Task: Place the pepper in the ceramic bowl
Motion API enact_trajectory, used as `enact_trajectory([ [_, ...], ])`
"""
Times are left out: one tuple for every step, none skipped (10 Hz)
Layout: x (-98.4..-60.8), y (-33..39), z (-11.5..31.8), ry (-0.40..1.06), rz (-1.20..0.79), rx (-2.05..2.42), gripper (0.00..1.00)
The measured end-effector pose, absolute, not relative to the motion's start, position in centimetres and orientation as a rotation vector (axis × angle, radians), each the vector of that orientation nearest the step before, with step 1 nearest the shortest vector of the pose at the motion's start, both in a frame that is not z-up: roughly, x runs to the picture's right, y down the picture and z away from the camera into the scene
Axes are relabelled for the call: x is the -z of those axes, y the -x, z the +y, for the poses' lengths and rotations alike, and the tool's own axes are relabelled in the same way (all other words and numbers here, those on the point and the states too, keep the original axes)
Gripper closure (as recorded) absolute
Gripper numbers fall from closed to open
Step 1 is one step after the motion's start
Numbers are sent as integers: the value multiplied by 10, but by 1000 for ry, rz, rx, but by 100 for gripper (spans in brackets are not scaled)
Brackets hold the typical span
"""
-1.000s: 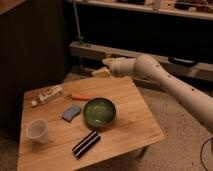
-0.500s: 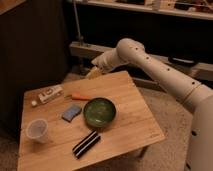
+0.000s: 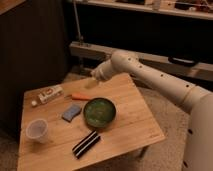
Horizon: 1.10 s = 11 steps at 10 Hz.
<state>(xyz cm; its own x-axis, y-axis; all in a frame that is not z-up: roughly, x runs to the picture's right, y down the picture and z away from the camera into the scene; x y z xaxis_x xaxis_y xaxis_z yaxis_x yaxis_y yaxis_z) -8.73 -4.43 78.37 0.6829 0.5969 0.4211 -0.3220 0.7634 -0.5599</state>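
The pepper [image 3: 79, 96] is small, slim and orange-red. It lies on the wooden table [image 3: 131, 116] near its far edge, just up and left of the ceramic bowl. The ceramic bowl [image 3: 99, 112] is round, glossy green with a dark rim, and sits empty at the table's middle. My gripper [image 3: 91, 82] is at the end of the white arm [image 3: 150, 77], which reaches in from the right. It hovers above the table's far side, a little up and right of the pepper, and holds nothing that I can see.
A blue sponge [image 3: 71, 112] lies left of the bowl. A translucent plastic cup [image 3: 37, 130] stands at the front left. A white packet [image 3: 50, 94] lies at the far left. A black-and-white striped object [image 3: 86, 143] lies near the front. A dark cabinet stands behind on the left.
The arm has swung left and down. The gripper has moved from beyond the table's far right side to well above the far edge near the pepper. The objects on the table have not moved.
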Motion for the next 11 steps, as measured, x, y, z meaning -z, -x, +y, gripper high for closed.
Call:
enact_trajectory([
  [-789,93,-32,468,-627,-553,35],
  [-793,97,-24,462,-627,-565,35],
  [-797,100,-18,462,-629,-573,35],
  [-802,106,-12,464,-635,-574,35],
  [-807,112,-10,464,-637,-564,35],
  [-815,123,-9,460,-637,-541,35],
  [-823,137,-11,451,-639,-508,35],
  [-827,139,-14,447,-636,-495,35],
  [-838,139,-19,444,-627,-476,35],
  [-849,140,-21,446,-618,-462,35],
  [-862,143,-22,455,-608,-450,35],
])
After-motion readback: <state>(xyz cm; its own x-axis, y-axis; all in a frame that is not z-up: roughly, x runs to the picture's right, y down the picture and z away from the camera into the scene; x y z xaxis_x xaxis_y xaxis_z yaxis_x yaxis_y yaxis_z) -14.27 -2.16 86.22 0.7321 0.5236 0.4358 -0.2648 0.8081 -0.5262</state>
